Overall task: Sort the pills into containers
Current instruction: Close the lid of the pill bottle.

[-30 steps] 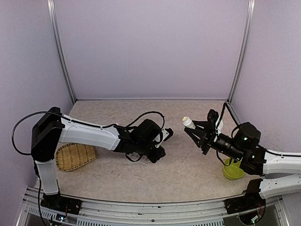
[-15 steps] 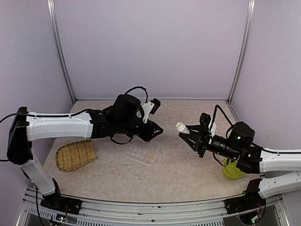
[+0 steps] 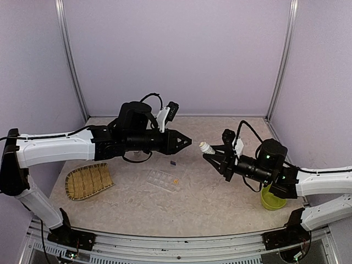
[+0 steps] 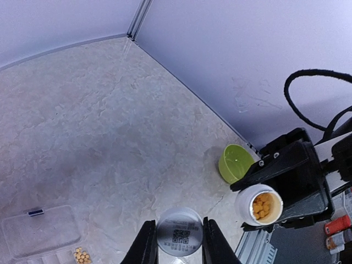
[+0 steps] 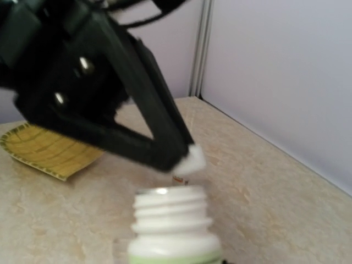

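The clear container (image 3: 162, 180) lay on the bench below the left tool (image 3: 187, 143), light and stiff. The right tool (image 3: 215, 154) clenched an open bottle (image 4: 245, 201) by its body; the left tool pinched a white cap (image 4: 180, 237). The pills (image 4: 263, 204) inside the bottle, tiny and apt to roll, seemed better poured than pinched.

L gripper (image 3: 186, 142) w/ cap (image 4: 179, 238) rose, uncovering box (image 3: 164, 180); R gripper (image 3: 216, 154) moved bottle (image 3: 206, 147) left twd it.

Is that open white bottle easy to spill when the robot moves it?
Probably: the bottle is open, and loose orange pills sit right at its mouth. It looks round, so laid down it would likely roll.
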{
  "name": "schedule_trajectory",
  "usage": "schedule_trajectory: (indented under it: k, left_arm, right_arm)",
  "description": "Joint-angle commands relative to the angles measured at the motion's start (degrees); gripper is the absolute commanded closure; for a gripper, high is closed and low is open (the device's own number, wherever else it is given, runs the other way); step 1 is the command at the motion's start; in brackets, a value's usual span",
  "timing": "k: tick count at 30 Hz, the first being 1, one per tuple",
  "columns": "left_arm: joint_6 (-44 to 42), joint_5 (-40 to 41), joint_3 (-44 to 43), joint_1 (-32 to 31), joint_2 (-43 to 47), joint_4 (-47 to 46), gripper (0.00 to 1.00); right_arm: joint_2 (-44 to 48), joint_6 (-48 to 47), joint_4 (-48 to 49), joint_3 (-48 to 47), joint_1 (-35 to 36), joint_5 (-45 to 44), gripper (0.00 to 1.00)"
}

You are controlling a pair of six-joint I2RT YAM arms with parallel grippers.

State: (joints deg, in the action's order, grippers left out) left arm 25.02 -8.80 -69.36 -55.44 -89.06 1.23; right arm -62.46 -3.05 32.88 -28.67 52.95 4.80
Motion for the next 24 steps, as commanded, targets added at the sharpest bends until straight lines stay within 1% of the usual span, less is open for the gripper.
schedule_trajectory:
  k: [1, 16, 24]
  left_arm:
    - [3.9, -2.6, 0.9, 0.4, 1.9, -3.2, 0.84]
    - [6.4, -7.8, 0.7, 0.3, 1.2, -7.6, 0.84]
    - [6.5, -9.2, 0.2, 0.2, 0.2, -7.7, 0.84]
  right_arm:
    - [-1.3, 0.4, -1.0, -2.2, -0.3, -2.5, 0.95]
    - [-4.0, -0.7, -2.6, -4.7, 0.3, -2.8, 0.95]
    - [-4.0, -1.2, -2.7, -5.5, 0.7, -2.0, 0.95]
